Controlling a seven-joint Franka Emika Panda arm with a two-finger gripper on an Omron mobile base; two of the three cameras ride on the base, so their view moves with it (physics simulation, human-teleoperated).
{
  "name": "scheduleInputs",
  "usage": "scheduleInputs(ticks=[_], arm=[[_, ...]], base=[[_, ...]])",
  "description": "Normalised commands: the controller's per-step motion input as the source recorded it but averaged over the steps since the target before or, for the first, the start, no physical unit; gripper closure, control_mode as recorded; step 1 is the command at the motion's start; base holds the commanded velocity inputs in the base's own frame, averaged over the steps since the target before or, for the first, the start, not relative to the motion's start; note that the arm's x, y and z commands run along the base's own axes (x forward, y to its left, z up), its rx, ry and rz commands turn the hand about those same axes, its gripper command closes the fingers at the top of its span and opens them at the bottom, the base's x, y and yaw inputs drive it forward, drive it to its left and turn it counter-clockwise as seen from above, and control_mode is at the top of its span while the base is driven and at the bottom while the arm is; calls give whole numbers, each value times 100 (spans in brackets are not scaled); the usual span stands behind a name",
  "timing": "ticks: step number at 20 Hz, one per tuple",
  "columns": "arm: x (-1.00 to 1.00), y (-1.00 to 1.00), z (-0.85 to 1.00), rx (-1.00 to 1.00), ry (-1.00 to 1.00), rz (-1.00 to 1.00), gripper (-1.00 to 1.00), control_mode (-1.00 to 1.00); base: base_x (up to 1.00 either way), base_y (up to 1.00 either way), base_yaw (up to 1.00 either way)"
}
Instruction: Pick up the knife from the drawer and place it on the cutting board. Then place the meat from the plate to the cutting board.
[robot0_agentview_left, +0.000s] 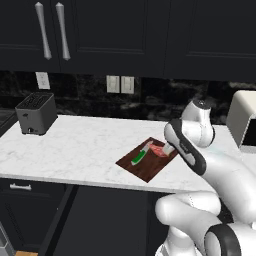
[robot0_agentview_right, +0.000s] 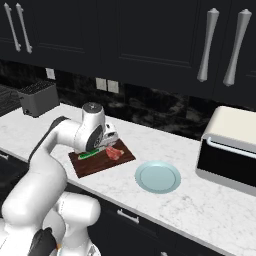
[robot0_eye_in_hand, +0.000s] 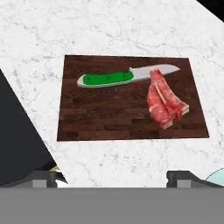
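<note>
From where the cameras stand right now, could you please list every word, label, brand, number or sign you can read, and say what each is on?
None: no readable text anywhere.
knife: plain green handle, bare blade, no marking.
cutting board: wood grain, nothing printed.
plate: plain.
toaster: small front controls, too small to read.
toaster oven: no visible label.
wall outlets: blank plates.

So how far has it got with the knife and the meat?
Both jobs look done. The knife lies on the cutting board, and the meat lies there too, its end against the blade. The plate sits bare on the counter. The pincer hangs open above the board, holding nothing. Nothing seems left beyond pulling the arm away.
</note>
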Motion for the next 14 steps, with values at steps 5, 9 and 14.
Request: scheduleInputs(ticks=[5, 9, 14], arm=[[-70, 0, 71, 21, -11, 0, -100, -100], [-64, 2, 58, 20, -13, 0, -100, -100], [-63, 6, 35, 24, -13, 0, -100, -100]], base=[[0, 0, 0], [0, 0, 0], [0, 0, 0]])
